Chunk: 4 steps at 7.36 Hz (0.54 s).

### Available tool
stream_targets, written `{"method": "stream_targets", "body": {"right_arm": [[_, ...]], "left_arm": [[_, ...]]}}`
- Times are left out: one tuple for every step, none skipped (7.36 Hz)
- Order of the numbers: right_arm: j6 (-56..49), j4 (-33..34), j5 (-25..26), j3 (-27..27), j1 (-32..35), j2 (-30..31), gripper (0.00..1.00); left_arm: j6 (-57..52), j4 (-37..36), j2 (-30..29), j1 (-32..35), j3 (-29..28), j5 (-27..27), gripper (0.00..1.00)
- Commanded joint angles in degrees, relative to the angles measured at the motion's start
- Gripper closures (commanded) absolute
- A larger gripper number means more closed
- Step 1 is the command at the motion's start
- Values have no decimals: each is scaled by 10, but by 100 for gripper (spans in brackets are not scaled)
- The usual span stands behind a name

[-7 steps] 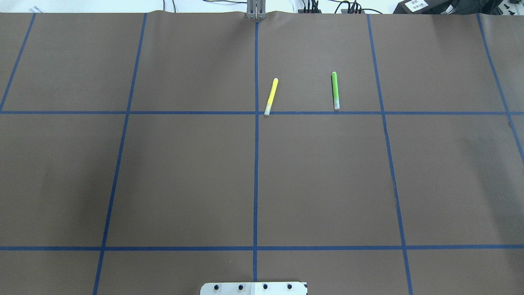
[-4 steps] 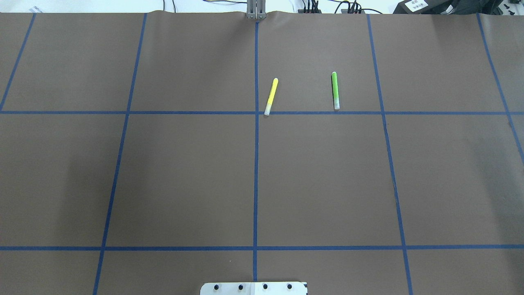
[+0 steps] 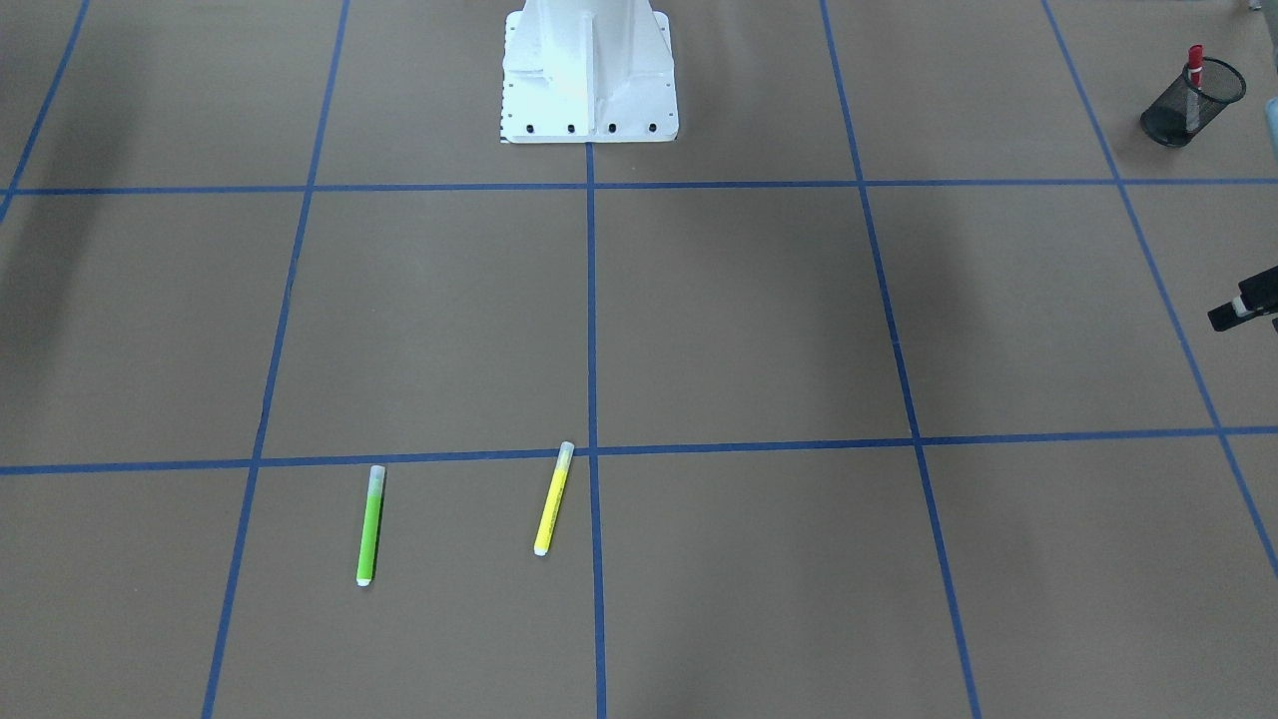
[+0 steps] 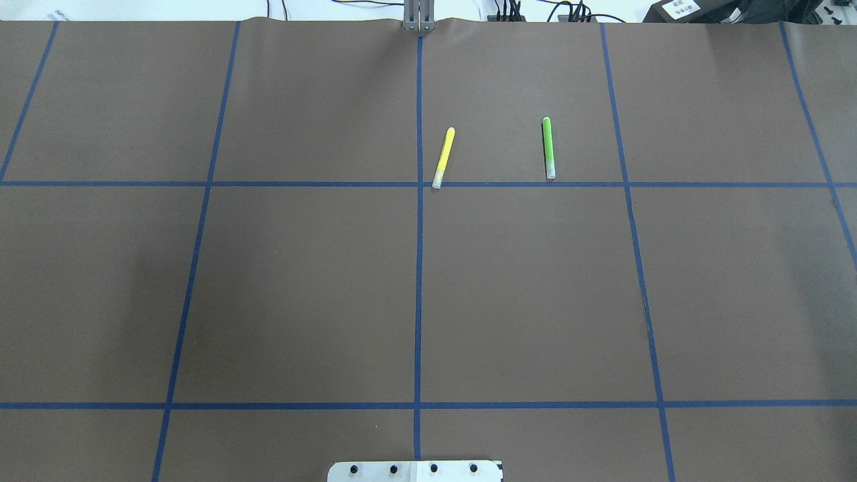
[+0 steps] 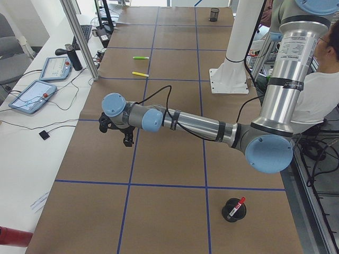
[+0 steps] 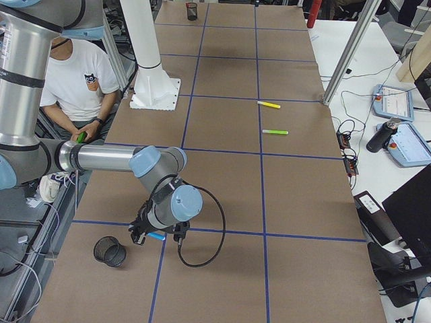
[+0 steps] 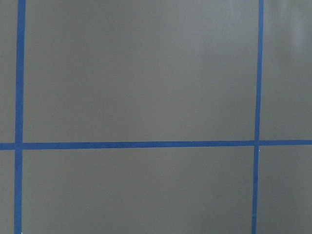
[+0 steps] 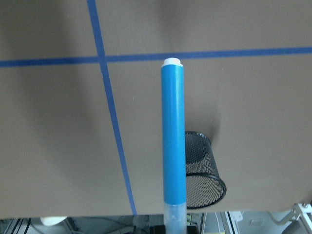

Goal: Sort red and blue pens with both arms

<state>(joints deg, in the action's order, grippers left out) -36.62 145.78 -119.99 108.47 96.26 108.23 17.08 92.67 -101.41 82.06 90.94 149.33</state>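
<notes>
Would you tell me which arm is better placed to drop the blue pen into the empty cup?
Right. The right gripper holds the blue pen beside the empty cup; the left gripper is at the table's other end.

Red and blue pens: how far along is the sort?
Done: the red pen stands in the left-end mesh cup. In hand: the right gripper holds the blue pen near a second mesh cup, not yet dropped. Remaining: release it there.
</notes>
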Motion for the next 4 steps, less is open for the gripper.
{"method": "stream_targets", "body": {"right_arm": [[-49,42,16,-8,1,37,100],[-59,42,26,-20,1,49,100],[-74,42,27,-49,1,52,100],[-85,42,27,-68,1,52,100]], "left_arm": [[2,1,-2,-1,8,0,0],[1,2,-2,-1,11,0,0],[1,2,-5,-1,11,0,0],[2,2,-5,-1,19,1,0]]}}
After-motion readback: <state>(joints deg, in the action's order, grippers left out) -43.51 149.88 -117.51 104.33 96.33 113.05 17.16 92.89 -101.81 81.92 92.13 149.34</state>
